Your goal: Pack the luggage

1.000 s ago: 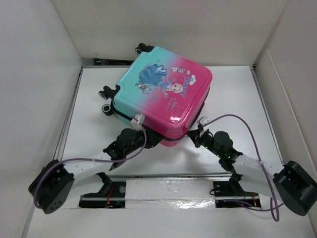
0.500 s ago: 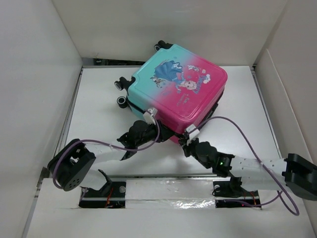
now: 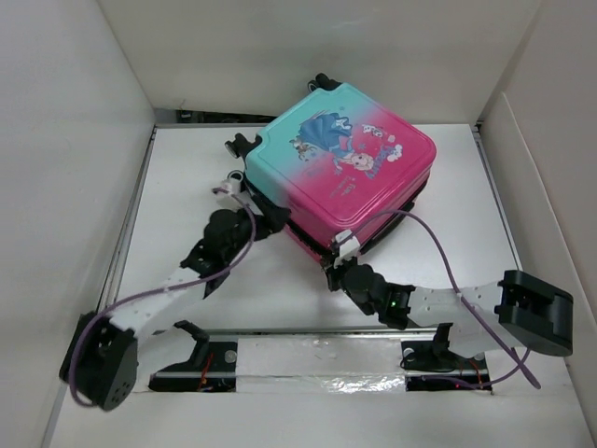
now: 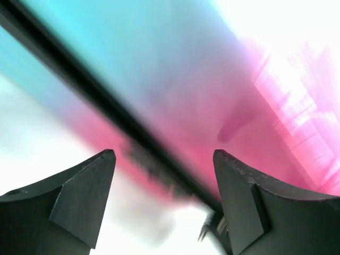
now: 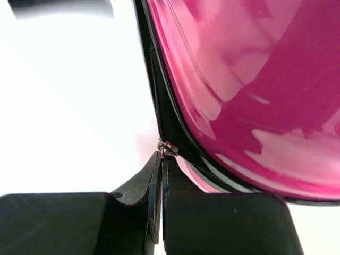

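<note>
The luggage (image 3: 347, 159), a hard-shell case fading from teal to pink with a cartoon princess on its lid, lies flat and closed at the back middle of the table. My left gripper (image 3: 266, 217) stands open beside its near-left side, with nothing between the fingers (image 4: 85, 196). In the left wrist view the blurred shell and its black zip line (image 4: 106, 106) fill the frame. My right gripper (image 3: 334, 271) is at the near pink corner. It is shut on the small metal zipper pull (image 5: 167, 148) of the black zip track (image 5: 159, 106).
White walls (image 3: 75, 140) enclose the table on three sides. A metal rail (image 3: 308, 329) runs along the near edge by the arm bases. The case's black wheels (image 3: 239, 146) stick out at its back left. Purple cables (image 3: 448, 243) loop over both arms.
The luggage has slid and turned toward the back right. My left gripper has opened and let go of its edge. My right gripper has moved left along the near side, still shut.
</note>
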Action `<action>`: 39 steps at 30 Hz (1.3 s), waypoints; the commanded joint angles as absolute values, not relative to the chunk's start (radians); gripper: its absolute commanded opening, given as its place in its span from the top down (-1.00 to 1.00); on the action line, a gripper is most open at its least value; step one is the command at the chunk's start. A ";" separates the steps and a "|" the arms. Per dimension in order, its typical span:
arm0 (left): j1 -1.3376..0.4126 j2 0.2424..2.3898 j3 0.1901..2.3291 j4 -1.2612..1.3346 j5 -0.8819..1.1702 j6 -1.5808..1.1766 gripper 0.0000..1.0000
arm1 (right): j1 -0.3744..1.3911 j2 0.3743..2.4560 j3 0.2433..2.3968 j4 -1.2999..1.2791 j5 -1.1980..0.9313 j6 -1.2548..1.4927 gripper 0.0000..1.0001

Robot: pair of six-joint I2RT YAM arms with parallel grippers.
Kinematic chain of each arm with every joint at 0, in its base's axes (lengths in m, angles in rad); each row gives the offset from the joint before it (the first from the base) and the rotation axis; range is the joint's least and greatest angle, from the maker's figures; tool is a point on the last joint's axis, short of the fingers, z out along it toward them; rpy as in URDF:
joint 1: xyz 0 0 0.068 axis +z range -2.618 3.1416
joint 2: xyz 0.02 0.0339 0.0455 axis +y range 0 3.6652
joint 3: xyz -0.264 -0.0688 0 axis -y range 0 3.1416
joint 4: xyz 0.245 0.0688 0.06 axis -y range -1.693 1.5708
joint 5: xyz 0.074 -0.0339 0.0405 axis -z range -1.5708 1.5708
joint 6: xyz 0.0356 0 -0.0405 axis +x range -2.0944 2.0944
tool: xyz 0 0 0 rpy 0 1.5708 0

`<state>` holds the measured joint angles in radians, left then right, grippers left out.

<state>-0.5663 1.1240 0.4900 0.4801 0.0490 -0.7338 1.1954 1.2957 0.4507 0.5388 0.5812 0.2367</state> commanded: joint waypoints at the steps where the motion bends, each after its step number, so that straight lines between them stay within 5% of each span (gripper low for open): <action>1: -0.459 0.939 0.508 0.451 -0.095 -0.784 -0.47 | 1.246 1.258 0.440 0.650 0.364 0.267 1.00; 6: -0.269 0.955 0.616 0.419 -0.038 -0.868 -0.60 | 1.236 1.267 0.456 0.635 0.311 0.238 1.00; 12: -0.103 1.294 0.923 0.302 0.104 -0.847 -0.61 | 1.236 1.298 0.471 0.630 0.278 0.215 1.00; 22: -0.094 1.581 1.192 0.241 0.160 -0.810 -0.56 | 1.227 1.308 0.463 0.661 0.241 0.206 1.00; 39: -0.094 1.833 1.331 0.429 0.273 -0.949 -0.52 | 1.227 1.347 0.442 0.710 0.170 0.201 1.00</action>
<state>-0.0925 1.8248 1.2789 0.3294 0.2401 -0.9073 1.1988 1.3308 0.4423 0.6239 0.3111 0.1970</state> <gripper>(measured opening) 0.763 0.024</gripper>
